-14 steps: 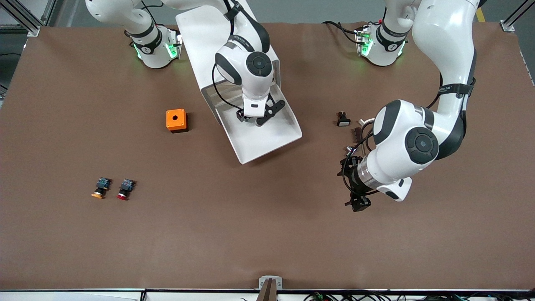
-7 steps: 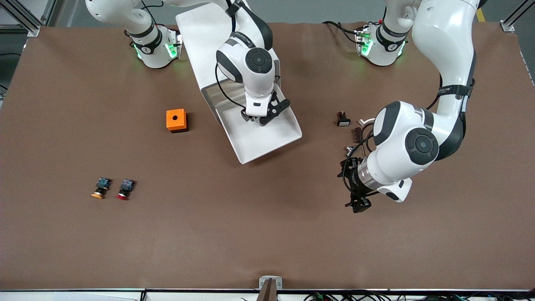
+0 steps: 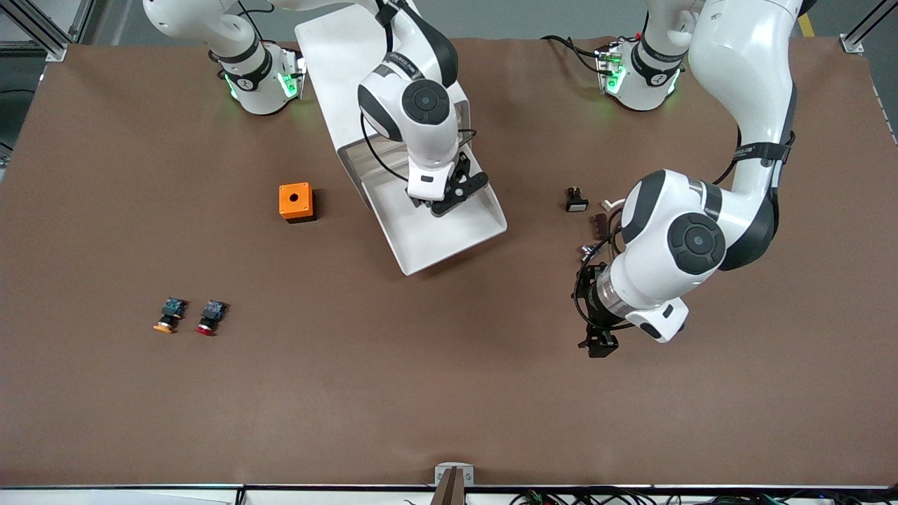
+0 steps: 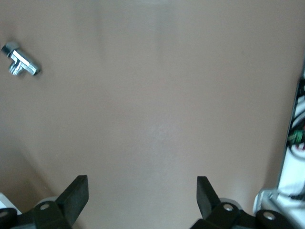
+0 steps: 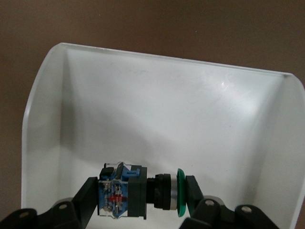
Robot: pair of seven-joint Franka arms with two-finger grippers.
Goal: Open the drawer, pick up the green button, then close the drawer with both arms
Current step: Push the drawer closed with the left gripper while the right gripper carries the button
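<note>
1. Your right gripper (image 3: pixel 438 200) sits in the upper centre of the front view, over the pulled-out drawer (image 3: pixel 449 235). In the right wrist view the gripper (image 5: pixel 143 195) is clamped on the button (image 5: pixel 140 191): one finger on the bluish rear block, the other on the green cap.
2. The button lies sideways between the fingers, inside the drawer's white walls (image 5: pixel 43 109). Can't tell if it touches the drawer floor.
3. The drawer sticks out of the white cabinet (image 3: pixel 337 63), angled toward the lower right of the front view.
4. Your left gripper (image 3: pixel 602 337) is at centre right of the front view, over bare brown table (image 3: pixel 421 379). In the left wrist view its fingers (image 4: pixel 76 193) are spread wide with nothing between them.
5. A small chrome fitting (image 4: pixel 20 60) shows at the upper left of the left wrist view.
6. Mid-left of the front view: orange box (image 3: pixel 295 202).
7. Lower left: orange-capped button (image 3: pixel 168 315) just beside red-capped button (image 3: pixel 209 318).
8. Small black part (image 3: pixel 576 199) lies on the table, above the left gripper in frame.
</note>
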